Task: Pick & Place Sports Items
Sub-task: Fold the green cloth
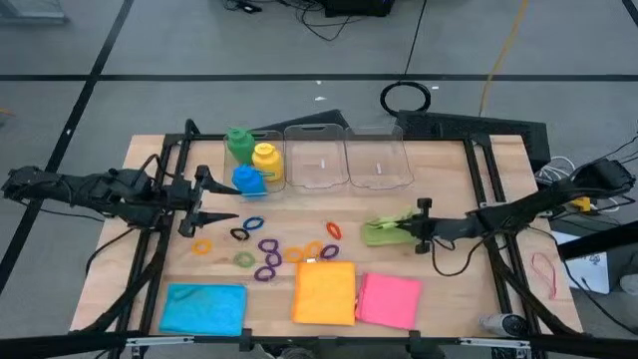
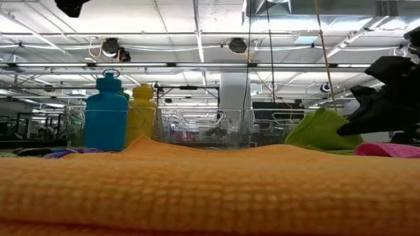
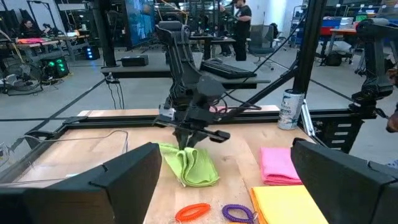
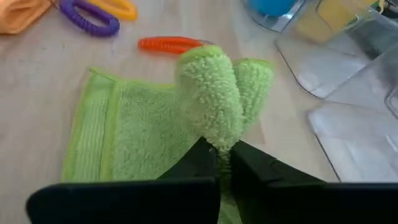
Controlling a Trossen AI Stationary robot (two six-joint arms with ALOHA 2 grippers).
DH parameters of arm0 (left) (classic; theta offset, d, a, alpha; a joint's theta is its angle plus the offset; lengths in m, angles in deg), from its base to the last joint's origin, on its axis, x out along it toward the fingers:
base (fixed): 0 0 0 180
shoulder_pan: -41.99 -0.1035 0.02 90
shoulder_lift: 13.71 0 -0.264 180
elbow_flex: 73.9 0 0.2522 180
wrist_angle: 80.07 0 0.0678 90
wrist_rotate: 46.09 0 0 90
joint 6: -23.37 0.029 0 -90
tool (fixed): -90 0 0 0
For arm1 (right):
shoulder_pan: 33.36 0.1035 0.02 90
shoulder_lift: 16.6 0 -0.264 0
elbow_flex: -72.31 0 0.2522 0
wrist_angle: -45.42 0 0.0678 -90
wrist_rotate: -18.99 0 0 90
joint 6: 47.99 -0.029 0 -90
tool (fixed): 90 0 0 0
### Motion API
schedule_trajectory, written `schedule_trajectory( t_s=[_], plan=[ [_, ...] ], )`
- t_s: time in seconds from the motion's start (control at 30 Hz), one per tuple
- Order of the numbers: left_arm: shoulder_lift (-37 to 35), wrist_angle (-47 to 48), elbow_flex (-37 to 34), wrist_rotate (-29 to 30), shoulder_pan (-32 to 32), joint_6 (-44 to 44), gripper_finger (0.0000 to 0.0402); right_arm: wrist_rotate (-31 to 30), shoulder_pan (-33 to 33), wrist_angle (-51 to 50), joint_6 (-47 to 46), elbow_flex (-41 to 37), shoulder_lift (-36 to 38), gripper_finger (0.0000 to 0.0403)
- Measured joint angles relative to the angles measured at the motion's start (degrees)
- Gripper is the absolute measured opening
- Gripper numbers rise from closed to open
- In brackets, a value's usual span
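Right gripper point(image 4: 225, 155): fingers pinched on raised fold of green terry cloth point(image 4: 155, 130), near clear plastic bins point(image 1: 349, 160). Left gripper point(image 1: 204, 199): fingers wide, empty, beside blue plastic bottle point(image 1: 248, 179).

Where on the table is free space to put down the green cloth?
Bare wood lies right of the clear bins, beyond the right tool pinching the green cloth, and between the left gripper and the blue cloth. The middle is crowded with rings.
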Motion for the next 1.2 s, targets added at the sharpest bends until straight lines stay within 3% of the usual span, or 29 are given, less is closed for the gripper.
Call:
schedule_trajectory(
  t_s=[0.3,0.63,0.77,1.0,1.2],
  plan=[
    [0.01,-0.01,0.00,0.00,0.00,0.00,0.0296,7.94,-1.32,1.47,-1.97,-1.03,0.00,0.0014],
    [0.00,-0.02,0.00,0.00,-0.04,0.00,0.0296,21.88,-6.04,1.28,-8.09,-1.03,0.00,0.0144],
    [0.02,-0.02,0.00,-0.02,-0.02,0.00,0.0296,29.17,-7.82,1.27,-9.49,-1.03,0.00,0.0173],
    [0.02,0.00,0.00,-0.02,-0.02,0.00,0.0296,41.63,-11.12,-0.45,-12.41,-0.16,0.00,0.0167],
    [0.00,0.00,0.00,0.00,0.00,0.00,0.0296,49.10,-12.28,-14.92,-10.11,7.57,0.00,0.0145]
  ],
)
